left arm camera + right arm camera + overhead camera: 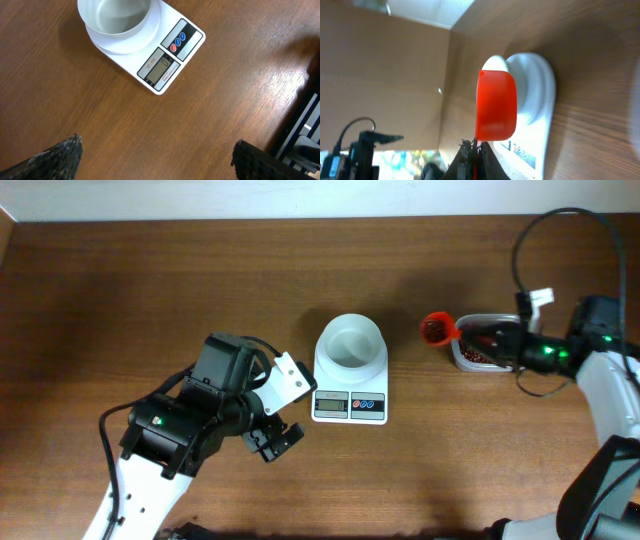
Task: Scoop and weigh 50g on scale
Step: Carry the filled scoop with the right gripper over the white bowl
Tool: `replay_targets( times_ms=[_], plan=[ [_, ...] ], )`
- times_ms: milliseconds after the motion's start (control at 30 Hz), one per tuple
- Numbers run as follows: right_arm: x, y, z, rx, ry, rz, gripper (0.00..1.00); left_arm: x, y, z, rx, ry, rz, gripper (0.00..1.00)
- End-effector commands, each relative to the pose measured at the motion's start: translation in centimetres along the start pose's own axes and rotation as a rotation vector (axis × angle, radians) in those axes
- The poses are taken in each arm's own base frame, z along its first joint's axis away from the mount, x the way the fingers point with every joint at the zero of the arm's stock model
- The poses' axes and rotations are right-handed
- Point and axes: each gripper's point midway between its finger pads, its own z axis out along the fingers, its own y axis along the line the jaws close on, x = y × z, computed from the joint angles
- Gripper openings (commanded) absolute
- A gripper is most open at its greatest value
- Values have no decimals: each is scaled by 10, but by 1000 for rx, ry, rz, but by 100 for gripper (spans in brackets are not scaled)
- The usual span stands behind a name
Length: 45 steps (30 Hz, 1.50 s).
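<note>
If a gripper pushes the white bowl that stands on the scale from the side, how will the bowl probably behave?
The bowl looks empty, so it is probably light. It seems only to rest on the smooth white scale, so a side push might slide it off centre. Its mouth looks wide, so tipping seems less likely than sliding.

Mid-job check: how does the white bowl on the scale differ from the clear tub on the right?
The bowl is opaque white and empty; the tub is clear and holds dark red-brown beans. The bowl sits on the scale; the tub sits on the table. The bowl is in full view; the right arm partly covers the tub. Both are open-topped.
</note>
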Motion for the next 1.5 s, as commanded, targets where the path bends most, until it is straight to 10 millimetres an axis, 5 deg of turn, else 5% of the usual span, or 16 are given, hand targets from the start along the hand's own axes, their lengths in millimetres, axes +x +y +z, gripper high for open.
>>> replay_targets(
  times_ms=[0,367,533,1033,1467],
  plan=[
    [16,25,23,-58,75,-62,4,-6,4,-7,-19,-21,18,99],
    [32,53,83,-65,178,-181,4,-6,4,-7,-19,-21,18,99],
    [41,48,101,11,199,-224,4,-6,4,-7,-19,-21,18,99],
    [31,43,128,130,153,-517,4,-6,4,-7,-19,-21,18,99],
    [30,39,129,139,166,-751,4,-6,4,-7,-19,-21,18,99]
  ],
)
